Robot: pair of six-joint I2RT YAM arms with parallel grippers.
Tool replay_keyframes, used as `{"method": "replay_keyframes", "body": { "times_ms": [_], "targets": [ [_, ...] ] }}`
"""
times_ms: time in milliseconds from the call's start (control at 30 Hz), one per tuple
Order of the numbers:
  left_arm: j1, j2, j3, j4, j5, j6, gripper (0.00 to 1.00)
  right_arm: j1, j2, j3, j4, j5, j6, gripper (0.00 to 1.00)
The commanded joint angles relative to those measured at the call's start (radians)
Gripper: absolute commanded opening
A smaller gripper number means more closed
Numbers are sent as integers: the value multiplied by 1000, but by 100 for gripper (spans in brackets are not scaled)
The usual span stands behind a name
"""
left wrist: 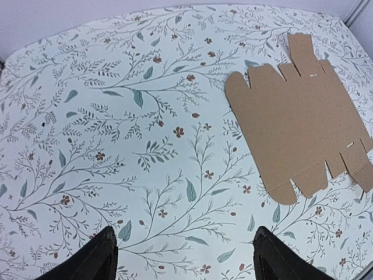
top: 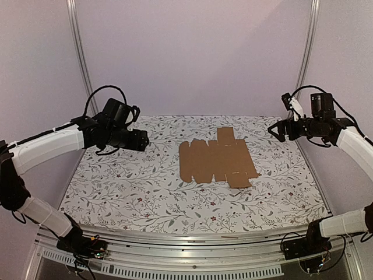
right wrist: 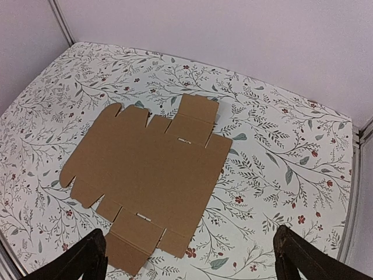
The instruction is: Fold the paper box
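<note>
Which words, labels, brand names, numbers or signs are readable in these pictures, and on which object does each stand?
None can be read.
The paper box is plain brown cardboard without print, and the table cover shows only leaves and flowers.
No marking is legible on the left arm or the right arm.

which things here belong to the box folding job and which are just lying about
For the job: paper box, lying flat; left gripper and right gripper, both open.
Just there: floral tablecloth under it.
</note>
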Motion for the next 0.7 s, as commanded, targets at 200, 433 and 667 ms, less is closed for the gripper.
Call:
{"method": "replay_keyframes", "body": {
  "times_ms": [200, 433, 667],
  "targets": [
    [-5, -237, -314, 124, 83, -216, 75, 17, 84, 38, -111, -142, -216, 97],
    [-6, -320, -427, 156, 177, -273, 70, 333, 56, -49, -261, 178, -543, 89],
    [-13, -349, -488, 185, 227, -355, 65, 568, 95, -149, -200, 409, -720, 85]
  ]
}}
